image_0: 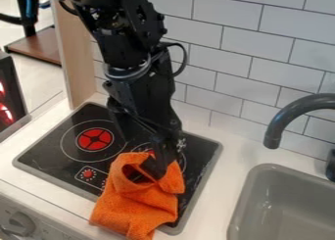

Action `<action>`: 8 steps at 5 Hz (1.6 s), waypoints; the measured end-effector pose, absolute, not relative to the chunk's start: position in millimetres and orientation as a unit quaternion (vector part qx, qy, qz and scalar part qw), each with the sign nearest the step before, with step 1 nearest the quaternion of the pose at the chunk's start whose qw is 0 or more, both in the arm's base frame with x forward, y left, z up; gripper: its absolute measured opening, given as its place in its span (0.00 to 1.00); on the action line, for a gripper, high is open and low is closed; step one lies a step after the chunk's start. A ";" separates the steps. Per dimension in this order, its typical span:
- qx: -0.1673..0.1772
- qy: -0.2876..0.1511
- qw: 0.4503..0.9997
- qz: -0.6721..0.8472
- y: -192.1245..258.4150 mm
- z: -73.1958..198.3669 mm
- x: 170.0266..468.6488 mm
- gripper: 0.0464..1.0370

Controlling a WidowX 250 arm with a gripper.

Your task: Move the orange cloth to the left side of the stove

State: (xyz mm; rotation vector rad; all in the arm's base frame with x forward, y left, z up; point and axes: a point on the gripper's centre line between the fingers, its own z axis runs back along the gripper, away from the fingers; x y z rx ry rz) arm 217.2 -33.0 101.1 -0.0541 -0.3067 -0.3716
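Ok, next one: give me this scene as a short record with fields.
gripper: black two-finger gripper, down at the orange cloth's upper part
cloth: orange cloth, bunched, on the stove's right half, lower end past its front edge
stove: black cooktop with grey rim, red-centred left burner uncovered
right side: grey sink, dark faucet
task status: cloth not yet on left side

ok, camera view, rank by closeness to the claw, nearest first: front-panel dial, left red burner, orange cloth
1. Orange cloth: right at the claw, over the front edge of the stove.
2. Left red burner: image left of the claw.
3. Front-panel dial: lower-left corner.
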 end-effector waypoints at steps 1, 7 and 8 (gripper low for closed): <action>-0.028 -0.143 0.972 -0.182 -32.4 96.4 214.0 0.96; -0.011 -0.029 0.985 -0.171 -4.7 -13.4 213.1 0.96; -0.013 -0.033 0.984 -0.172 -5.6 -19.4 215.4 0.96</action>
